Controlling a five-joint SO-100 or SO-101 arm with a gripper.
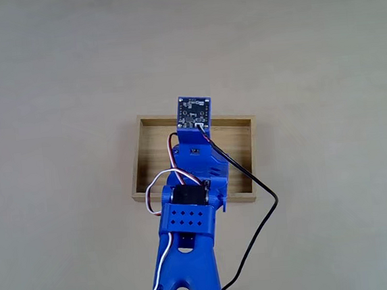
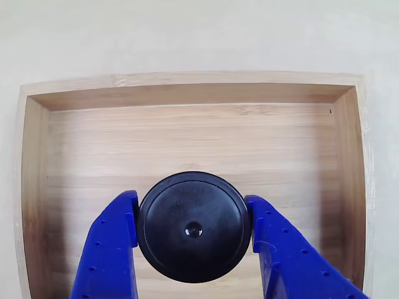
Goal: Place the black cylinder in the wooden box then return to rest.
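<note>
You had the gripper (image 2: 193,227) closed on the black cylinder (image 2: 193,227), its two blue fingers (image 2: 112,249) pressed against opposite sides of the round body, spread just far enough to take its width. In the other view the cylinder sat inside the outline of the wooden box (image 2: 187,93), over the slatted floor and nearer the box's near wall than its far one, roughly midway between the side walls. Whether it was resting on the floor or hanging just above it, you could not tell from either camera.

In the fixed view your arm (image 1: 194,186) reached out over the wooden box (image 1: 236,124), covering its middle. That suited a straight drop: held flat from the sides, top upward, the cylinder would settle without rolling. Judging by this, the placing was nearly done; letting go and the return to rest were yet to come.
</note>
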